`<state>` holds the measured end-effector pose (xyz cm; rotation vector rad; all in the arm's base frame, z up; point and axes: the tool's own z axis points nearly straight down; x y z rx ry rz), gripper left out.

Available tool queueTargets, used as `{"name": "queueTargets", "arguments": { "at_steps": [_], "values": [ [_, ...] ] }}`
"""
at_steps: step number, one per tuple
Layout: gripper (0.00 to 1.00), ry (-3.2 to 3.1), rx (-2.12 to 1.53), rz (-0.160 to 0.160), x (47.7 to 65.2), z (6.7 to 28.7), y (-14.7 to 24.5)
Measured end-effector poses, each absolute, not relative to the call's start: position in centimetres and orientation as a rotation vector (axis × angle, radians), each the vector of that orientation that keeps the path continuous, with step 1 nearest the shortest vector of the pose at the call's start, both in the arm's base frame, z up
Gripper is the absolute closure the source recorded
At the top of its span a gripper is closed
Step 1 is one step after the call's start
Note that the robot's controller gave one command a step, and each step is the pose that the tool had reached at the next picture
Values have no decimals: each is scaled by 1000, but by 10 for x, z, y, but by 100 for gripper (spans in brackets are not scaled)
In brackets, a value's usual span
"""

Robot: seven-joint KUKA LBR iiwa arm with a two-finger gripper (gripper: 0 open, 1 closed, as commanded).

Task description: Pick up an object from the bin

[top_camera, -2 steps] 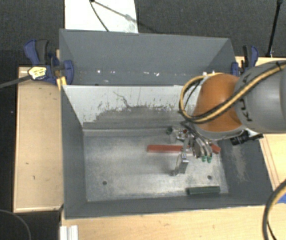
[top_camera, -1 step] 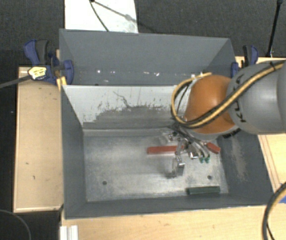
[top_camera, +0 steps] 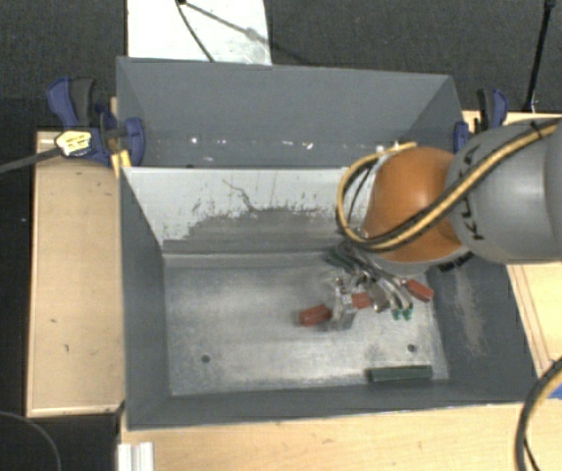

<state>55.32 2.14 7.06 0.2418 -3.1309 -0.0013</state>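
- Sitting low in the bin (top_camera: 231,361), the pincer (top_camera: 346,307) is just right of a small red-brown block (top_camera: 312,315).
- Open or closed, holding or not, I cannot tell; lifting remains.

My jaws are down inside the bin (top_camera: 231,346), right of its middle. Just left of them a small block (top_camera: 312,315) lies on the floor. A few small pieces (top_camera: 417,289) lie just right of them. Before them and rightward, a flat bar (top_camera: 398,372) lies along the front wall.
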Motion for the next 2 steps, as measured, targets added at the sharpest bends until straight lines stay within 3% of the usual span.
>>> {"name": "queueTargets", "arguments": {
  "at_steps": [1,2],
  "values": [
    [100,-3139,239,0,555,108,22],
    [100,-3142,233,0,557,177,22]
  ]
}}
